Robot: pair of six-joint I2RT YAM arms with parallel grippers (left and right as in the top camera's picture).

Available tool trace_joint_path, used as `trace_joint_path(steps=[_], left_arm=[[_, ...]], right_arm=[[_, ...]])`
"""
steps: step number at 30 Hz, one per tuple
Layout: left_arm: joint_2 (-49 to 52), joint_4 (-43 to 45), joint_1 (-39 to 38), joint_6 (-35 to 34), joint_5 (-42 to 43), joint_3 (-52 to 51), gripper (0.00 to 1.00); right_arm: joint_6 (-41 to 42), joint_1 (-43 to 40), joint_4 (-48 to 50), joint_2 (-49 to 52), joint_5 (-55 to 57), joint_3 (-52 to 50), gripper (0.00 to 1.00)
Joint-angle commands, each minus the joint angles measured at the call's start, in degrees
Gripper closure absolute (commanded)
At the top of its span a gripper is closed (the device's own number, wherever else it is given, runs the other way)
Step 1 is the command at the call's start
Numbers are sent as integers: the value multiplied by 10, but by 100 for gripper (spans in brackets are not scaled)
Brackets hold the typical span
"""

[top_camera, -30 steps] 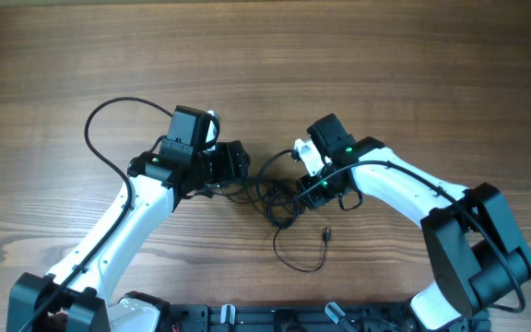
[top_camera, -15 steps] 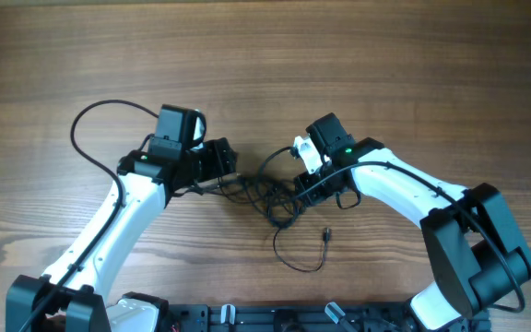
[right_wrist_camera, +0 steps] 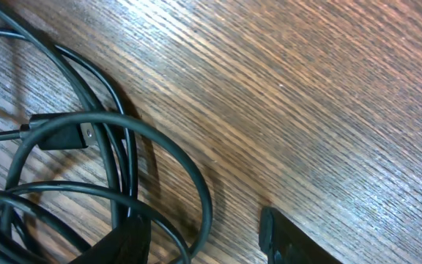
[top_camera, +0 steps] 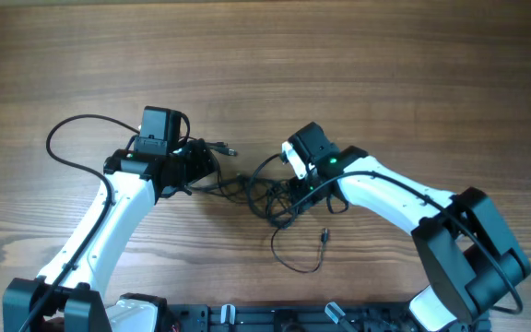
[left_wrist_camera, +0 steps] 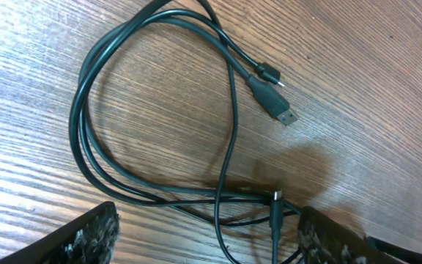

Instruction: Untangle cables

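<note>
two claws and one tangle of cables; we cannot count the strands in it.

the left claw (left_wrist_camera: 207, 236) has its fingers (left_wrist_camera: 90, 235) wide apart and clamped on nothing. a few thin strands run out through the gap, with a small plug (left_wrist_camera: 275, 198) just ahead of it. farther ahead the cables (left_wrist_camera: 86, 125) lie in a long doubled loop on the table (left_wrist_camera: 372, 66). they are thin, dark and glossy. the loop ends in two more plugs (left_wrist_camera: 278, 111) with silvery tips, side by side and off to one side. that makes three plugs in this view.

the right claw (right_wrist_camera: 200, 240) also stands apart, with loops of cable in its gap, and it holds nothing. several overlapping loops lie ahead and to one side, the nearest just beside one finger. a flat plug (right_wrist_camera: 58, 136) sits among them.

from overhead the tangle lies between the two claws. one loose strand (top_camera: 293, 263) curls away from it towards the arm bases.
</note>
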Motion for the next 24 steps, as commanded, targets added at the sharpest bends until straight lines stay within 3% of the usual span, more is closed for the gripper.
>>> trace_joint_path(steps=[1, 6, 14, 24], left_arm=[[3, -1, 3, -14, -12, 3, 20], [3, -1, 3, -14, -12, 3, 20], [3, -7, 3, -14, -12, 3, 20], [3, -8, 3, -14, -12, 3, 20]], right_arm=[[8, 13, -3, -4, 34, -8, 51], [38, 14, 17, -4, 119, -8, 52], [85, 14, 31, -4, 130, -8, 80], [137, 14, 30, 19, 118, -25, 83]])
